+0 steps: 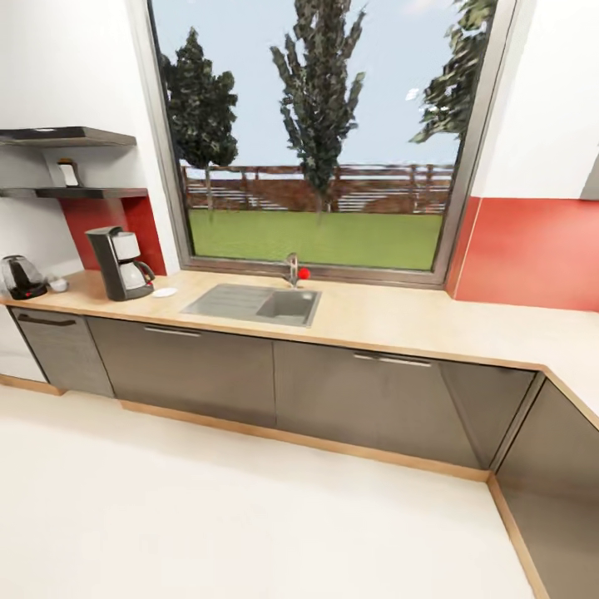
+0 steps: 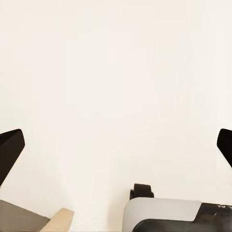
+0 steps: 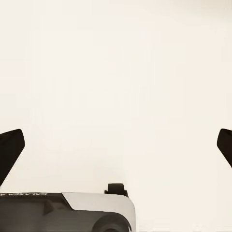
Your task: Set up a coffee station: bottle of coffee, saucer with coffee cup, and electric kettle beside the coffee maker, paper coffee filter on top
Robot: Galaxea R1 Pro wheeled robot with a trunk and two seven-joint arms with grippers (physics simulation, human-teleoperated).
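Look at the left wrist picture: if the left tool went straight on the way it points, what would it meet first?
Most likely the pale floor: nothing else lies between the open left tool's fingertips. How far off it is cannot be judged.

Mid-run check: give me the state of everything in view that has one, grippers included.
coffee maker: upright on the countertop
electric kettle: upright on the countertop, apart from the coffee maker
saucer: flat on the countertop beside the coffee maker, nothing on it
bottle of coffee: upright on the kitchen shelf
left gripper: open, empty
right gripper: open, empty
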